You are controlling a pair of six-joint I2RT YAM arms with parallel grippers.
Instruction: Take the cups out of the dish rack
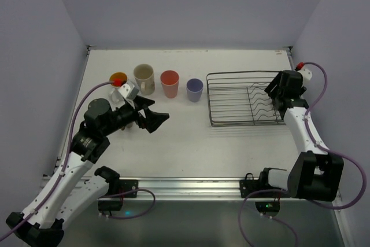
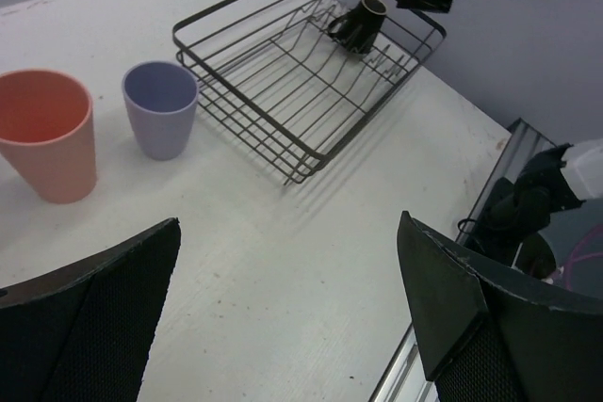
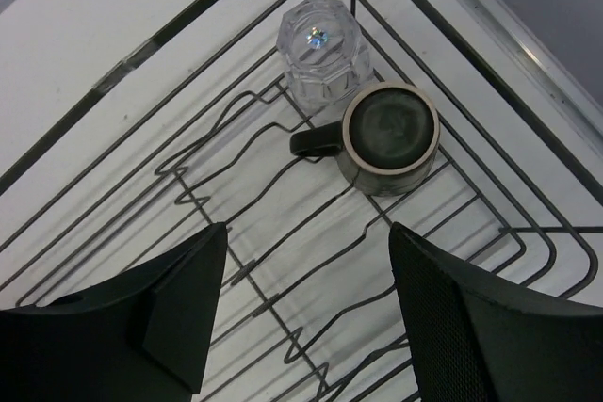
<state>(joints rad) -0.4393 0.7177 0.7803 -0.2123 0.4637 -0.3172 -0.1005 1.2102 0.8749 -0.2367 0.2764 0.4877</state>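
The dark wire dish rack (image 1: 231, 74) sits on the right of the table. My right gripper (image 1: 272, 92) hovers open over its right end. In the right wrist view the jaws (image 3: 306, 261) stand wide apart above the rack wires (image 3: 269, 301), short of a small brown cup (image 3: 389, 134) and a clear glass (image 3: 320, 49) in the rack corner. Four cups stand in a row left of the rack: orange-inside (image 1: 118, 77), cream mug (image 1: 144, 79), salmon-red (image 1: 169, 83), lavender (image 1: 195, 90). My left gripper (image 1: 159, 113) is open and empty in front of them.
The left wrist view shows the salmon-red cup (image 2: 47, 143), the lavender cup (image 2: 160, 120), the rack (image 2: 298, 172) and the brown cup (image 2: 363, 21) beyond bare table. Purple walls close the table on three sides. A metal rail (image 1: 191, 184) runs along the near edge.
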